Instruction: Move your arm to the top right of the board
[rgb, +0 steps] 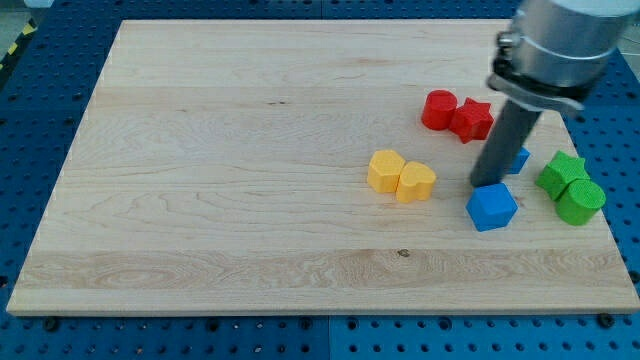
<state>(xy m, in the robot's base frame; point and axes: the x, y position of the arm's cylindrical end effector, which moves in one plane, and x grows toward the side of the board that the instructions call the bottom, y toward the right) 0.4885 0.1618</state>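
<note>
Jaws are absent on this arm: a straight dark rod is carried instead, and nothing is held by it. The rod's lower end, my tip (487, 184), is seen on the board (240, 150) at the view's right, just above the blue block (492, 207) and touching or nearly touching it (contact cannot be told). A second blue block (519, 158) is partly hidden behind the rod. Two red blocks (456, 113) lie above and to the left of the tip, two green blocks (570, 188) to its right, and two yellow blocks (401, 175) to its left. The board's top right corner, the goal, lies up and to the right of the tip, behind the arm's body. A straight path there is judged to pass between the red and green blocks, close by the hidden blue one, which could be nudged.
</note>
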